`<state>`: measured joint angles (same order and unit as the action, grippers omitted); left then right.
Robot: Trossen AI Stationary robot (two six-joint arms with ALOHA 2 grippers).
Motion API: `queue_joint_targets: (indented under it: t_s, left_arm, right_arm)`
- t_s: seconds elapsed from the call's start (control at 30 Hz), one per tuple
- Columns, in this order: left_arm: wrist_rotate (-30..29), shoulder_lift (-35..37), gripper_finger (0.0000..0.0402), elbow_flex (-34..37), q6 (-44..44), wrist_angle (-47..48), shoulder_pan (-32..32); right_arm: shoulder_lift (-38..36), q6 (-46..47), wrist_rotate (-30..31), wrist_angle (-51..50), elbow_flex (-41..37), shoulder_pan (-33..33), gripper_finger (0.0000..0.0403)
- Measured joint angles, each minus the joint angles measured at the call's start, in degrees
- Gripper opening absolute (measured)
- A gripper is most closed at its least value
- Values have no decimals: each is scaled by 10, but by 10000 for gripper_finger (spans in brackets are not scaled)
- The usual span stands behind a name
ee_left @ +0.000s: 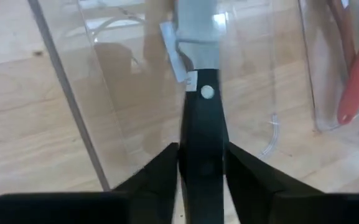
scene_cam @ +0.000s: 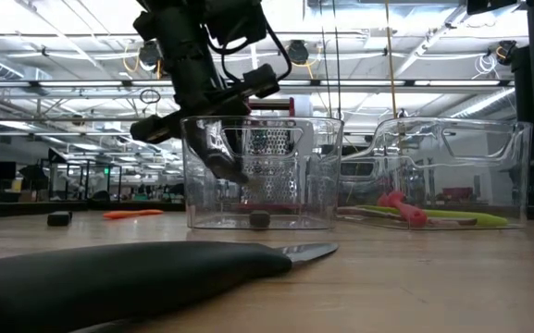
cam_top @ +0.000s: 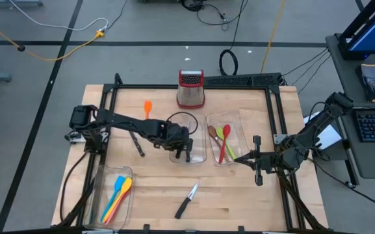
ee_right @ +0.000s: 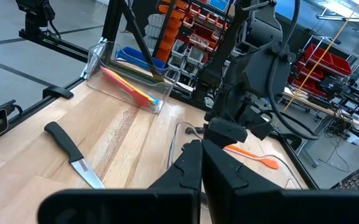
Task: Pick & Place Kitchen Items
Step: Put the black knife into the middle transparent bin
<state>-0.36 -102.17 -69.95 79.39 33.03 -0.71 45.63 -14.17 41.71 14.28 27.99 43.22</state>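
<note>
My left gripper (cam_top: 181, 149) (ee_left: 202, 148) is opening around a black-handled steel knife (ee_left: 199, 74) over the middle clear tray (cam_top: 199, 156). In the low view a dark gripper finger slants down inside this tray (scene_cam: 327, 171). A second knife (cam_top: 186, 201) lies flat on the table near the front edge. An orange spatula (cam_top: 147, 107) lies on the table at the far left. My right gripper (cam_top: 240, 158) (ee_right: 201, 152) is shut and empty, just right of the right tray (cam_top: 239, 120), which holds red, green and brown spoons (cam_top: 223, 140). My left gripper has the knife's black handle (ee_left: 201, 134) between its two fingers, behind the rivet. The knife lies along the fingers, its blade (ee_left: 195, 28) pointing ahead of them. They come slanting down from above. The knife is tilted blade-down in the tray; whether its tip touches I cannot tell.
A metal grater with a red top (cam_top: 190, 89) stands at the far edge. A clear tray (cam_top: 97, 195) at the front left holds blue, orange, yellow and pink utensils. A dark utensil (cam_top: 137, 144) lies left of the middle tray. A black frame edges the table.
</note>
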Motion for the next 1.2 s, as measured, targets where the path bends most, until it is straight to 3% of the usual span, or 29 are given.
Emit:
queue_joint_targets:
  t_s: [0.2,0.4,0.6,0.83,1.03,1.2]
  left_arm:
    - [6,1,187,0,-12,-6,-1]
    - [51,49,211,1,-54,-43,0]
    - [-7,155,213,1,-72,-37,-15]
    - [-133,264,213,0,25,159,-32]
    - [-142,280,214,0,180,381,-31]
    - [-126,263,214,1,225,469,-27]
  right_arm:
    - [0,0,0,0,0,0,0]
    - [0,0,0,0,0,0,0]
    - [0,15,0,-10,0,0,0]
    - [0,15,1,-9,0,0,0]
    - [0,14,1,-9,0,0,0]
    - [0,14,1,-9,0,0,0]
